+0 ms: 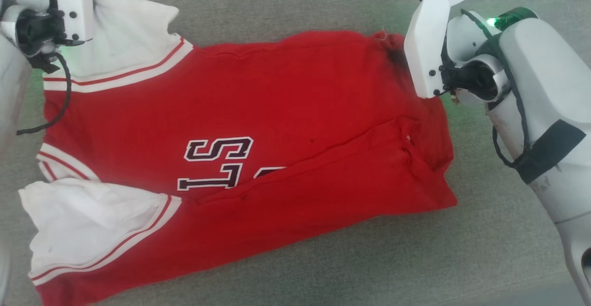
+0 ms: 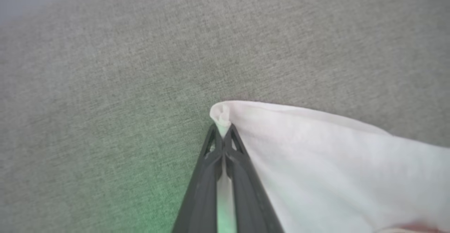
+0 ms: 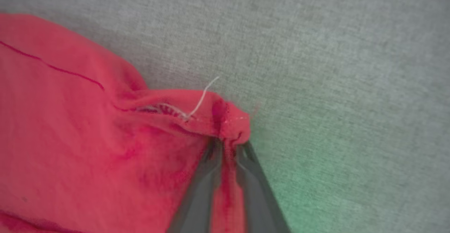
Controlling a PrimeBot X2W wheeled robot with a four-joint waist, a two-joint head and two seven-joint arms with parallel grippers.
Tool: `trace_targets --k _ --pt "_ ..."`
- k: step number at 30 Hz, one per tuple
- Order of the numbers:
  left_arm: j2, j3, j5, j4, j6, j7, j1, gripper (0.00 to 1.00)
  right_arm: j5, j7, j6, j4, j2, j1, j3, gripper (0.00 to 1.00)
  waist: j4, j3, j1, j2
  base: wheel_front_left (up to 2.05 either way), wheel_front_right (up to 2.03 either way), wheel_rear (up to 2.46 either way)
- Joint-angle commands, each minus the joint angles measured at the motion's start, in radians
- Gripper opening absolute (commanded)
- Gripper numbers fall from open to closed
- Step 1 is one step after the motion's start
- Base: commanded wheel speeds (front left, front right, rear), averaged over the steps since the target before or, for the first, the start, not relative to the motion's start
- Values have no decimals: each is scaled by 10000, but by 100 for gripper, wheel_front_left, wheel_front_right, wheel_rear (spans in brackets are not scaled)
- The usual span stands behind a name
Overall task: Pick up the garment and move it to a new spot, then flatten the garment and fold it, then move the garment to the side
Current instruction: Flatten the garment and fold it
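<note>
Garment (image 1: 277, 112): laid across grey woven surface (image 1: 323, 260), white sleeves toward 9 o'clock, hem toward 3 o'clock, near edge folded over part of the lettering. Left gripper (image 2: 223, 134): clamped on white sleeve corner, 10 o'clock in head view. Right gripper (image 3: 228, 145): pinched on red hem corner, 2 o'clock. Likely risks: slip of either small bite under uneven pull; snag on loose thread (image 3: 205, 94). Soft, thin, limp knit; creased; striped trim.

text: black letters (image 1: 217, 163) "LS" — rest covered by fold | on: garment (image 1: 258, 93)
</note>
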Motion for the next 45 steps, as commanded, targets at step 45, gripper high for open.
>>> trace_targets --k 45 --pt "3729 -516 -1318 -12031 4460 3501 5427 0 489 519 1 -5890 -3080 6857 -3715 0 2435 -2404 0 0 0 0 0"
